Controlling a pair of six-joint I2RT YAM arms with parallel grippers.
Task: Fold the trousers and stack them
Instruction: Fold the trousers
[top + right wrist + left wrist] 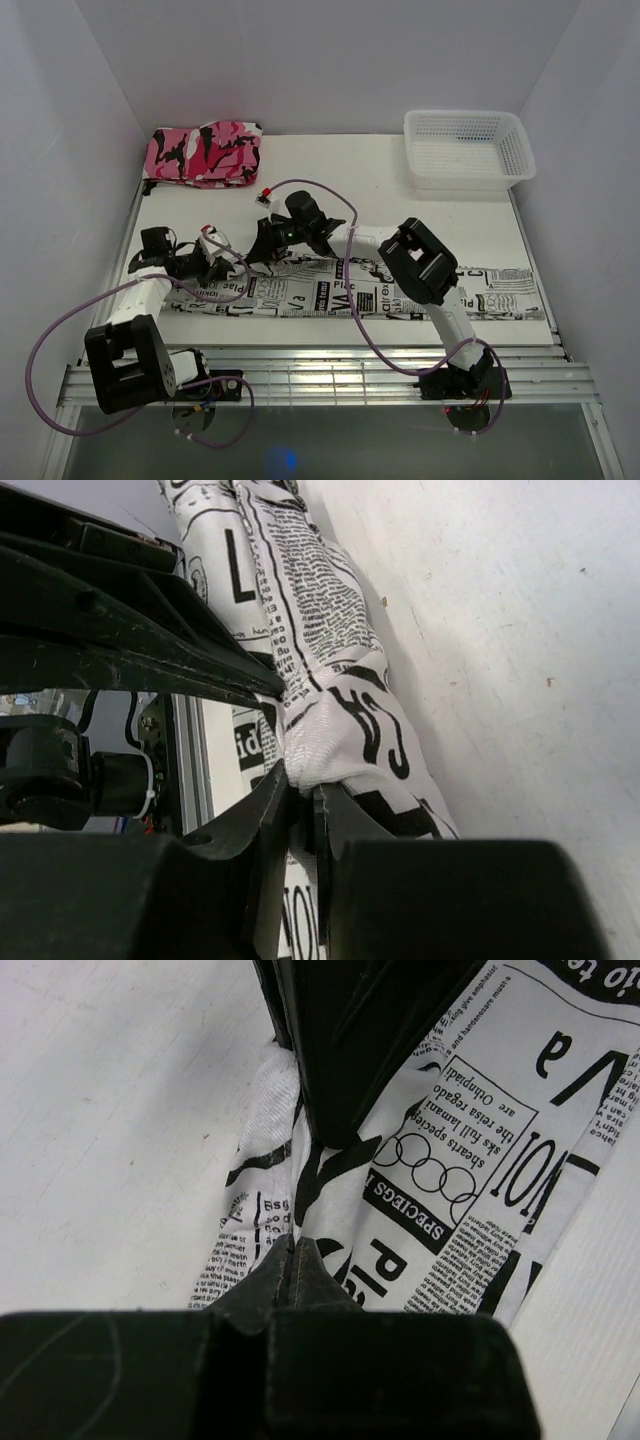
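While the trousers (310,292) lie lengthwise left-to-right along the near edge of the table (380,190), you have left end effector (205,262) and right end effector (265,245) both pinched shut on cloth at their left end.

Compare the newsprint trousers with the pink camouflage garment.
The trousers are white with black newsprint; the camouflage garment is pink, black and white. The trousers lie stretched long; the camouflage garment sits folded far left. The left tool and right tool grip the trousers, not the camouflage garment. Both are cloth.
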